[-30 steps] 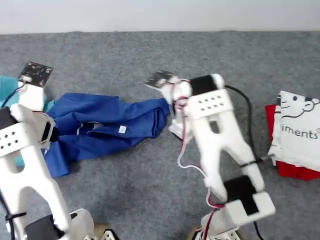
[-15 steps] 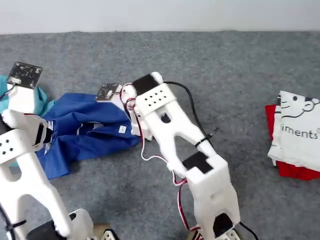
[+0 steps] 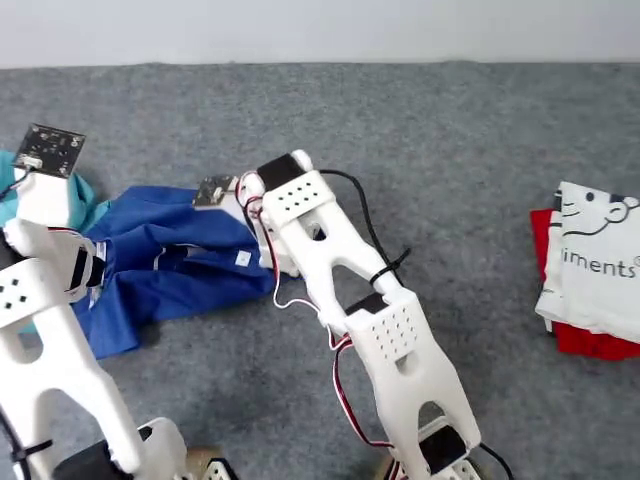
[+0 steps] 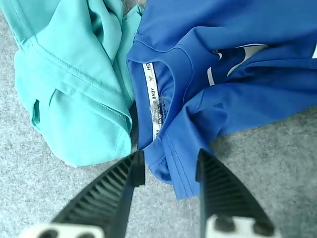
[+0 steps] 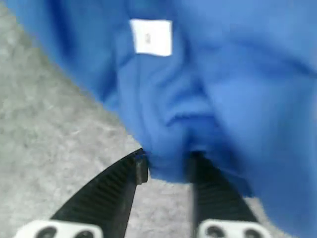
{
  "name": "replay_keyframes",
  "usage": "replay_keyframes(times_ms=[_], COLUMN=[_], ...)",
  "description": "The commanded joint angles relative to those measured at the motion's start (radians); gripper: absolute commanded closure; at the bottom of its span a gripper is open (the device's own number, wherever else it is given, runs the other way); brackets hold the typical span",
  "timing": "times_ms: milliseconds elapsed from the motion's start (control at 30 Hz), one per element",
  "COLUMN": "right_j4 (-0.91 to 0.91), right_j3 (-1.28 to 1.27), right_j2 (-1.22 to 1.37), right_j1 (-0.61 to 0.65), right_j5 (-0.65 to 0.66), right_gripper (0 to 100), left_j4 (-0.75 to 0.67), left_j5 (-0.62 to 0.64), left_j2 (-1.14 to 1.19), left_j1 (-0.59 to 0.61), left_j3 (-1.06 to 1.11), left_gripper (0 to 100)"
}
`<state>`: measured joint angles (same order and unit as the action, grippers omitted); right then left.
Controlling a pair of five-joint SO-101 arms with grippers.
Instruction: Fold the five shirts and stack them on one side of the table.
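Closing on a doubled-over edge of the blue shirt (image 3: 180, 280), the right tool (image 5: 168, 163) seems mid-fold, the left tool (image 4: 169, 163) gapes over its collar, the teal shirt (image 4: 74, 89) waits crumpled, and only the white shirt (image 3: 595, 265) lies stacked on the red shirt (image 3: 585, 342) at the table (image 3: 450, 150) edge.

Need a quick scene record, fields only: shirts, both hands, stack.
blue shirt: crumpled, left part of the table
teal shirt: bunched beside the blue shirt, touching it
stack: white shirt lying on red shirt, right edge of table
left hand: open, fingers either side of the blue shirt's collar edge
right hand: closing on a bunched fold of the blue shirt
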<state>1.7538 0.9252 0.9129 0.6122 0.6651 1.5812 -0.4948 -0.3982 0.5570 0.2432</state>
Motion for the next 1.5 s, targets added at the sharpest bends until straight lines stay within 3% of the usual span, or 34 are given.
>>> replay_keyframes(times_ms=[0, 233, 700, 833, 967, 1267, 1467], right_j4=[0.038, 0.045, 0.044, 0.041, 0.041, 0.025, 0.016], right_j3=[0.135, 0.069, -0.594, -0.712, -0.77, -0.852, -0.878], right_j2=[-0.018, -0.22, -0.871, -0.963, -0.989, -0.983, -0.983], right_j1=[-0.042, -0.131, -0.278, -0.335, -0.372, -0.371, -0.377], right_j5=[0.009, 0.009, 0.094, 0.12, 0.124, 0.123, 0.121], right_gripper=[98.8, 98.8, 98.8, 98.8, 98.8, 98.8, 98.8], left_j4=[0.003, 0.002, 0.044, 0.149, 0.152, -0.054, -0.157], left_j5=[-0.002, -0.002, -0.008, -0.091, -0.17, -0.249, -0.249], left_j2=[-0.037, -0.037, -0.038, -0.037, -0.037, -0.035, -0.035], left_j1=[0.002, 0.002, -0.011, -0.08, -0.103, -0.103, -0.098], left_j3=[-0.036, -0.036, -0.036, 0.024, 0.2, 0.49, 0.541], left_gripper=[83, 83, 83, 83, 82, 77, 76])
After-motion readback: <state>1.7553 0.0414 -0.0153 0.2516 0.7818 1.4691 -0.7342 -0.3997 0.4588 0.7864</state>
